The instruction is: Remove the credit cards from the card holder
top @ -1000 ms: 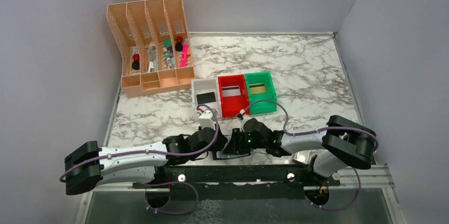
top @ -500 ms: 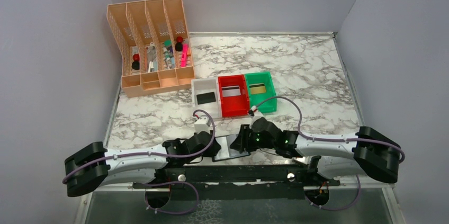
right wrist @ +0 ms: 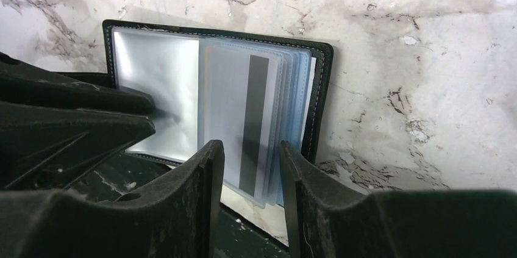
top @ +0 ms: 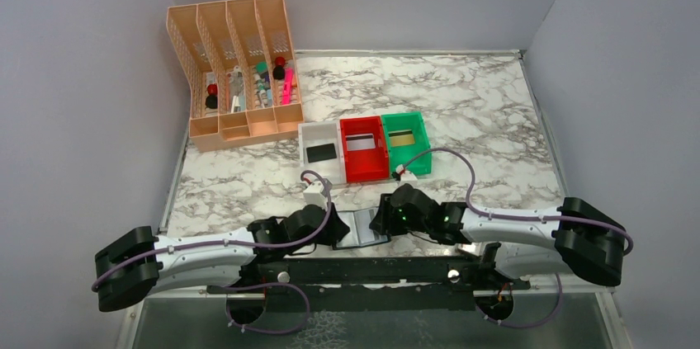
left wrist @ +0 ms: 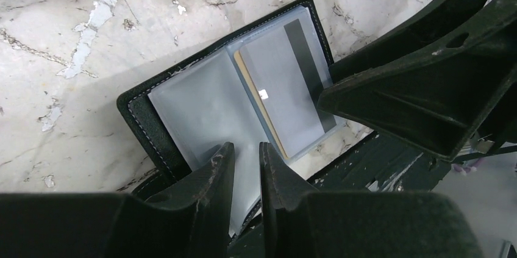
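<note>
Top external: the card holder point(top: 361, 228) lies open at the marble table's point(top: 495, 110) near edge, between my two wrists and partly hidden by them. Left wrist: stitched black cover, glossy clear sleeves, and a grey credit card point(left wrist: 277, 87) with a dark stripe inside. My left gripper point(left wrist: 244, 151) is almost closed over a sleeve; whether it pinches, I cannot tell. Right wrist: my right gripper point(right wrist: 247, 148) stands open, jaws astride the fanned sleeves.
</note>
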`<state>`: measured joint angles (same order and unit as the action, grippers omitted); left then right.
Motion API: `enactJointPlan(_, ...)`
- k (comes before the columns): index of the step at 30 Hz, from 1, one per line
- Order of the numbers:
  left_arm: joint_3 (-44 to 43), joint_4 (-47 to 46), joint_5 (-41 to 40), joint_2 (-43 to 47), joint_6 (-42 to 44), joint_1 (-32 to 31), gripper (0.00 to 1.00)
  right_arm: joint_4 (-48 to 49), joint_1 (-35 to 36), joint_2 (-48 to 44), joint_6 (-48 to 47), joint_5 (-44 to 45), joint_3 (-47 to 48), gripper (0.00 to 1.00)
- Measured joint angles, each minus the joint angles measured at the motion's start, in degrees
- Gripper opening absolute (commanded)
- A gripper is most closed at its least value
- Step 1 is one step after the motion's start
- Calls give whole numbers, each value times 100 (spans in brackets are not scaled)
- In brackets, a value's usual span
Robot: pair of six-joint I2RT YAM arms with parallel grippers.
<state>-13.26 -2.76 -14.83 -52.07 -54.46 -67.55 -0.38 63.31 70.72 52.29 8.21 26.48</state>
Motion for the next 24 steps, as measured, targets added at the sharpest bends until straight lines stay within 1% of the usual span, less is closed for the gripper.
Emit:
enactJointPlan(6, -2, -151, 151, -354, 76, 0, 26, 26, 0, 179, -79, -11, 52, 37)
enactJointPlan(8, -9, -197, 195, -505, 94, 0, 26, 24, 0, 199, -96, -11, 66, 37)
enactJointPlan(10, -39, -240, 225, -654, 116, 0, 26, -22, 0, 199, -111, -7, 96, 39)
enactJointPlan(17, -227, -363, 306, -1014, 164, 0, 26, -542, 0, -59, -225, 136, 341, 41)
enactJointPlan(20, -227, -393, 308, -1032, 168, 0, 26, -555, 0, -219, -284, 118, 350, 40)
enactJointPlan(24, -229, -393, 306, -1029, 177, 0, 26, -400, 0, -205, -286, -61, 343, 39)
